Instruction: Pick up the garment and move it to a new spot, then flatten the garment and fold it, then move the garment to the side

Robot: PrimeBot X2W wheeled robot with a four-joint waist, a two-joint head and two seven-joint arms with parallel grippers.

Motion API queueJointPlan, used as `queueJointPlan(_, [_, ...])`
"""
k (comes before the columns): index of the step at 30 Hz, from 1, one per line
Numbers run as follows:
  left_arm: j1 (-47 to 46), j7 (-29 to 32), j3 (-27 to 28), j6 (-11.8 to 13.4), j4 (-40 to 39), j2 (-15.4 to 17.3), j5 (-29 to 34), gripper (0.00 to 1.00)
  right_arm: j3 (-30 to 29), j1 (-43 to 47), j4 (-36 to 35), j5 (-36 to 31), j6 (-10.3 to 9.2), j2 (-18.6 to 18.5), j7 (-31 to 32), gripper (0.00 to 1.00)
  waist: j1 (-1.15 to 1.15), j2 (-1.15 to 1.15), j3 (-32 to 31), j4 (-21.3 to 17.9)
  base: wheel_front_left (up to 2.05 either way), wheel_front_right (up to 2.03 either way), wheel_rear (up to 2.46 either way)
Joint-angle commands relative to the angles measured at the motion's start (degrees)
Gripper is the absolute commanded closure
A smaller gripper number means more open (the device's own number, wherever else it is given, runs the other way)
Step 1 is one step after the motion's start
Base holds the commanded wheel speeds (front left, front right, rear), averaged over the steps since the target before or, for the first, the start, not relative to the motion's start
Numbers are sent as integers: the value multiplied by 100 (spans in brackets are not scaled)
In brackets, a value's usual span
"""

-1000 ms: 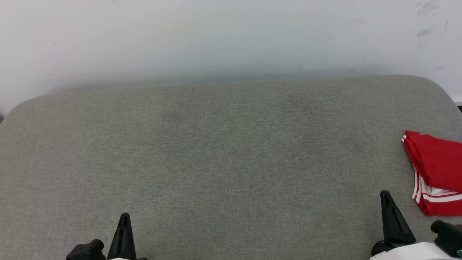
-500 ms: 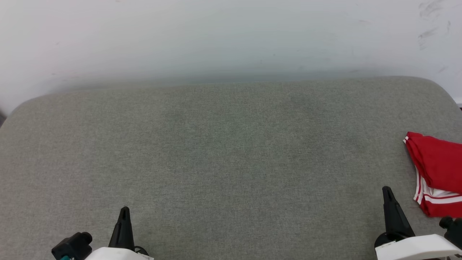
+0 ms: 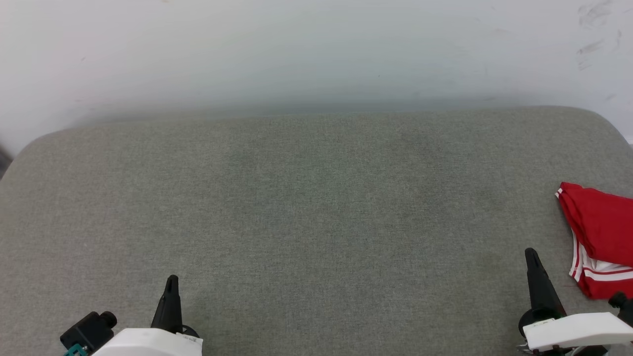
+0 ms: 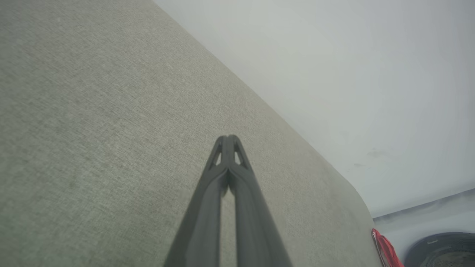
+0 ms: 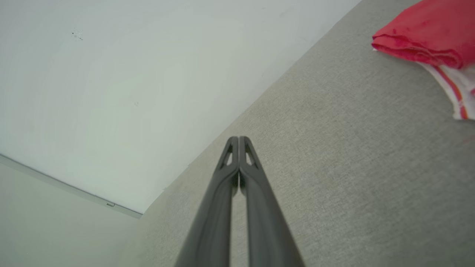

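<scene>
The garment point(image 3: 601, 232), red with white and striped trim, lies folded at the far right edge of the grey cushioned surface point(image 3: 306, 207); the picture's right edge cuts it off. It shows at the top right of the right wrist view as the garment point(image 5: 426, 33) and as a red sliver point(image 4: 386, 250) in the left wrist view. My right gripper point(image 3: 531, 254) is shut with nothing in it, just left of the garment and apart from it. My left gripper point(image 3: 171, 281) is shut and empty at the lower left. Fingertips meet in both wrist views point(image 4: 229, 139) point(image 5: 238, 140).
A pale wall point(image 3: 316, 49) runs behind the cushioned surface, whose back corners are rounded. A dark round object point(image 4: 441, 250) sits on the floor beyond the surface's right end in the left wrist view.
Both grippers have come a little further up into the head view, with more of their white forearms showing. The garment has slid slightly down and right in the picture, as the whole view shifted.
</scene>
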Motion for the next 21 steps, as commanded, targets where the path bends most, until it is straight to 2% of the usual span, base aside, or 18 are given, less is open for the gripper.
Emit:
queueJointPlan(1, [-126, 33, 35, -36, -30, 43, -180, 100, -18, -159, -29, 174, -1, -57, 36, 100, 0, 0, -1, 3, 0, 0, 0])
queueJointPlan(21, [-404, 363, 153, -238, 142, 48, -1607, 100, -72, -355, 106, 1507, -1, -59, 370, 100, 0, 0, -17, 61, 0, 0, 0])
